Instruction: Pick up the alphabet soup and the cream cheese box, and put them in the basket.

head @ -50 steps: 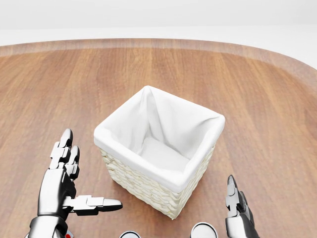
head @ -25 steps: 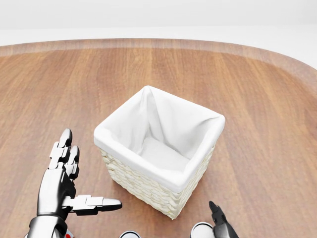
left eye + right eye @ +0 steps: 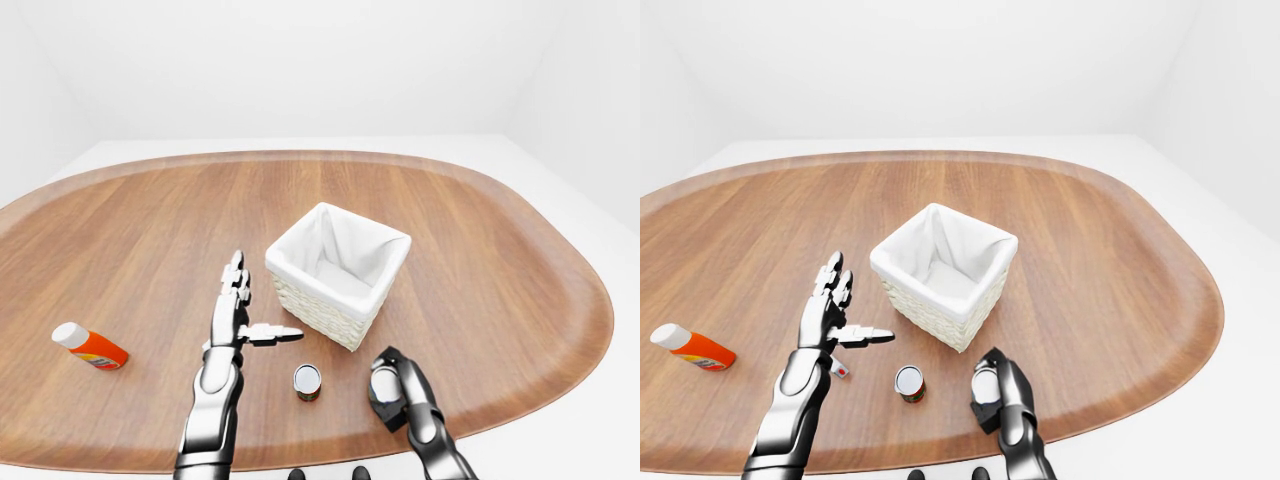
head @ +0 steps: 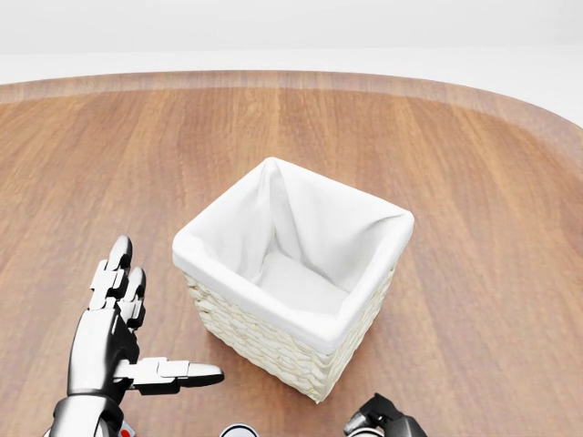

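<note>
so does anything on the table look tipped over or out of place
One thing: the orange bottle with a white cap lies on its side near the table's left edge in the left-eye view, far from everything else. The basket stands upright and looks empty, and the two cans below it are upright. Nothing looks spilled or damaged.

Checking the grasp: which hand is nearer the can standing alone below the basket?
Left, judging by the left-eye view. The left hand is open, up-left of the can; the right hand is farther right, curled round another can.
</note>
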Controlling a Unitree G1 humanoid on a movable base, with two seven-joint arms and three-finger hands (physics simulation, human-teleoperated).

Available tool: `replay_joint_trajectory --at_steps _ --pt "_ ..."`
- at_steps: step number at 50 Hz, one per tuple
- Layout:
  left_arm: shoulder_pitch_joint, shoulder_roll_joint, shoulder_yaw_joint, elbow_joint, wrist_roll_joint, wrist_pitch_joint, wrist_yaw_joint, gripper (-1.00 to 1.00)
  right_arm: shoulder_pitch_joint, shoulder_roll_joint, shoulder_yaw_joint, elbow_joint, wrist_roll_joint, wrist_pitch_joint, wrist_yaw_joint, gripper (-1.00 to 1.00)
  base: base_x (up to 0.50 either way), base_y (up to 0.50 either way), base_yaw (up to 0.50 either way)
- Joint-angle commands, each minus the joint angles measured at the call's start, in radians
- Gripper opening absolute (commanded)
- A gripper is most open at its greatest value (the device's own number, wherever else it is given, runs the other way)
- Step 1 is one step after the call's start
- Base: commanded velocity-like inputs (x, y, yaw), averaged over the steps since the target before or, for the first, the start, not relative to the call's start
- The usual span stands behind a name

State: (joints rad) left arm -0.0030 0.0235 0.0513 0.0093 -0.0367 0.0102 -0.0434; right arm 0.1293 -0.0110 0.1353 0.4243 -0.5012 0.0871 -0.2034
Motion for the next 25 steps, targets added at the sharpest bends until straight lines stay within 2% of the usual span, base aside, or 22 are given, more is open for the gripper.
replay_joint_trajectory --at_steps 1,2,4,6,9,13,14,17,25 --pt "0.000 0.000 0.000 0.002 0.001 -0.003 0.000 1.00 0.075 -0.001 0.020 -0.145 -0.006 0.000 -0.023 -1.00 0.00 0.00 0.00" --pt "-0.002 0.000 0.000 0.003 0.002 -0.003 0.001 1.00 0.128 -0.004 -0.024 -0.389 0.052 0.000 0.026 -1.00 0.00 0.00 0.00" --pt "-0.001 0.000 -0.001 0.001 0.002 -0.002 0.001 1.00 0.154 -0.007 -0.038 -0.495 0.071 0.000 0.045 -1.00 0.00 0.00 0.00" --pt "0.000 0.000 -0.001 -0.002 0.003 0.000 0.002 1.00 0.173 -0.011 -0.037 -0.564 0.072 0.000 0.063 -1.00 0.00 0.00 0.00" --pt "-0.004 0.001 0.001 0.013 0.003 -0.012 0.001 1.00 0.194 -0.014 -0.038 -0.633 0.083 0.000 0.093 -1.00 0.00 0.00 0.00" --pt "0.002 0.000 -0.001 -0.004 0.004 -0.001 0.002 1.00 0.201 -0.015 -0.047 -0.672 0.092 0.000 0.104 -1.00 0.00 0.00 0.00" --pt "-0.004 0.002 0.003 0.010 0.005 -0.007 0.003 1.00 0.213 -0.009 -0.146 -0.911 0.142 0.000 0.125 -1.00 0.00 0.00 0.00" --pt "-0.007 0.002 0.003 0.020 0.005 -0.014 0.003 1.00 0.212 0.007 -0.167 -0.935 0.134 0.000 0.146 -1.00 0.00 0.00 0.00" --pt "-0.007 0.002 0.002 0.019 0.005 -0.012 0.004 1.00 0.209 0.025 -0.180 -0.944 0.120 0.000 0.155 -1.00 0.00 0.00 0.00"
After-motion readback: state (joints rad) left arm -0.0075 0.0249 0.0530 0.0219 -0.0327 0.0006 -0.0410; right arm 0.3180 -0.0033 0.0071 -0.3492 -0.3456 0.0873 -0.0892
